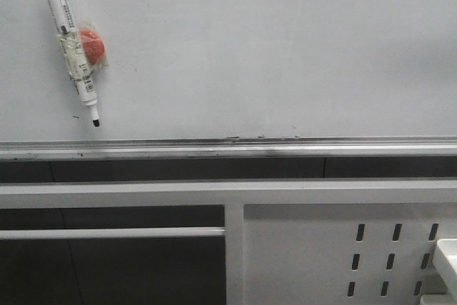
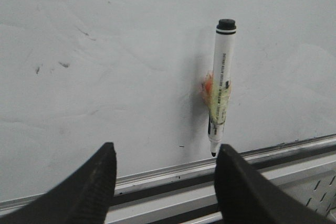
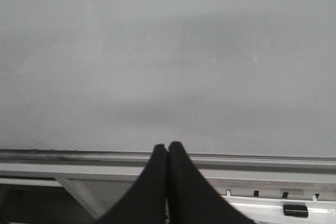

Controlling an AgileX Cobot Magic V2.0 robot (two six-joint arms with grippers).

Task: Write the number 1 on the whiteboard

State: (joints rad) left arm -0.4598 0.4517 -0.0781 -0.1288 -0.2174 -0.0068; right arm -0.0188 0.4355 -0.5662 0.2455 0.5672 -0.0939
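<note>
The whiteboard [image 1: 271, 48] fills the upper part of the front view and is plain white. No number 1 is in view on it. A white marker pen [image 1: 70, 41] with a red ball [image 1: 93, 46] taped to it clings to the board at the upper left, tilted, black tip down. In the left wrist view the marker pen [image 2: 220, 82] hangs just above the rail, ahead of my left gripper [image 2: 165, 148], which is open, empty and apart from it. My right gripper [image 3: 168, 145] is shut on nothing, facing bare whiteboard [image 3: 168, 51].
A silver rail [image 1: 228, 149] runs along the board's lower edge. Below it stand a white frame and a white perforated panel [image 1: 343, 255] with slots at the lower right. A tiny dark mark [image 1: 76, 116] sits left of the pen tip.
</note>
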